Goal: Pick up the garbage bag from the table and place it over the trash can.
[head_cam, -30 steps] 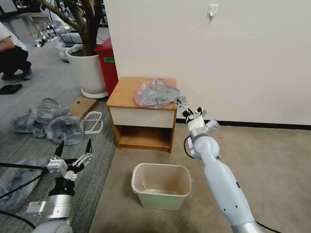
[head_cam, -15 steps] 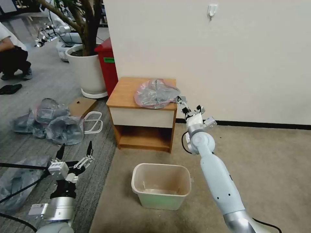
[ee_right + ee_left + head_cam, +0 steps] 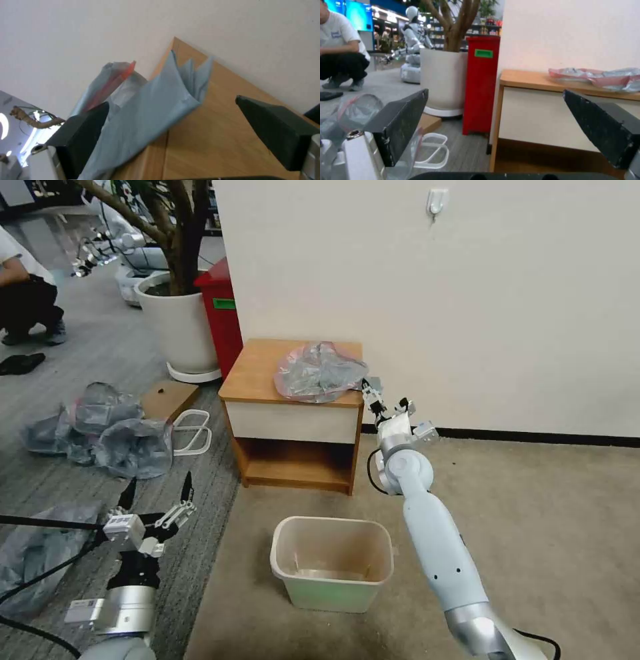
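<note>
Closest to me is my left gripper (image 3: 157,493), parked low by my left side over the grey carpet, fingers spread wide with nothing in them. Just ahead on the tan floor sits the trash can (image 3: 332,563), upright, no liner on it, with only some brownish marks on the inside walls.

Past that is the table (image 3: 293,420). Its lower shelf looks bare and the white drawer front is closed. The garbage bag (image 3: 319,372) is crumpled on the tabletop toward the right side, pink rim showing round the edge, one grey corner hanging over the right edge.

My right gripper (image 3: 385,402) is reaching up at that right edge, fingers apart and not gripping anything. From the wrist camera the bag's grey flap (image 3: 150,110) lies between the two fingers, up against one of them (image 3: 83,140) and well clear of the other.

Further back on my left there's a big white plant pot (image 3: 179,323) with a tree in it, and a tall red bin (image 3: 223,313) beside the wall.
</note>
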Controlling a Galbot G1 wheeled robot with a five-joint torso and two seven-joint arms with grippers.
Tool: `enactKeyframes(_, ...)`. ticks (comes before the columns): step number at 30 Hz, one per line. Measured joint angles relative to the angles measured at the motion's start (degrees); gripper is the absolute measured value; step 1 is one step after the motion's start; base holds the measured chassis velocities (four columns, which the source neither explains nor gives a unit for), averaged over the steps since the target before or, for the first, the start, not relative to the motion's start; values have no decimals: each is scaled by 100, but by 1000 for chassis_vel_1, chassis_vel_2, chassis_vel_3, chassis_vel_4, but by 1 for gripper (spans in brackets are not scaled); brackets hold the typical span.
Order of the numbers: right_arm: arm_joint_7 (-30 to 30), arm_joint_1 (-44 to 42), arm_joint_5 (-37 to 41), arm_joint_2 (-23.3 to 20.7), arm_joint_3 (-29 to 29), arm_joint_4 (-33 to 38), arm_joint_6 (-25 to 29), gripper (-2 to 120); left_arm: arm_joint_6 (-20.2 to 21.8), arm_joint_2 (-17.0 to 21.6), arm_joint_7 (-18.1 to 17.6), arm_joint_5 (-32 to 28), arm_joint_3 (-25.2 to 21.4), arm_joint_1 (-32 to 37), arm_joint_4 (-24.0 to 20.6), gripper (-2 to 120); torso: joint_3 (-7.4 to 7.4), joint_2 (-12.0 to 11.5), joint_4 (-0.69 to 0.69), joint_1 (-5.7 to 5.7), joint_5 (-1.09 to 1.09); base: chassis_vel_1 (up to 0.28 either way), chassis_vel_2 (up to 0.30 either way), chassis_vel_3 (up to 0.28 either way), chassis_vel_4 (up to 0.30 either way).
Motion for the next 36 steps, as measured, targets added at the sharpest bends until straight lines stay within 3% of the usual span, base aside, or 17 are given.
enactKeyframes(8, -186, 148, -6, 99, 65, -326, 110, 78, -9, 17, -13, 5, -17, 9, 3, 100, 0, 0, 0, 0, 0, 0, 0, 0, 0)
enactKeyframes(12, -310, 149, -83, 47, 91, -353, 160, 58, -16, 11, -17, 6, -16, 21, 25, 100, 0, 0, 0, 0, 0, 0, 0, 0, 0)
enactKeyframes(18, -348, 105, -119, 43, 106, -322, 179, 43, -17, -4, -19, 26, 24, 2, 58, 100, 0, 0, 0, -1, 1, 0, 0, 0, 0)
enactKeyframes(26, -361, 33, -112, 61, 186, -210, 188, 8, -23, -9, -23, 50, 39, -5, 106, 100, 0, 0, 0, -1, 1, 0, 0, 0, 0)
enactKeyframes(29, -359, 15, -107, 89, 186, -177, 188, 0, -25, -10, -23, 59, 46, -16, 129, 100, 0, 0, 0, -1, 0, 0, 0, 0, 0)
enactKeyframes(36, -343, -46, -97, 117, 185, -44, 187, 0, -26, -22, -24, 76, 69, -33, 141, 100, 0, 0, 0, -1, 1, 0, 0, 0, 0)
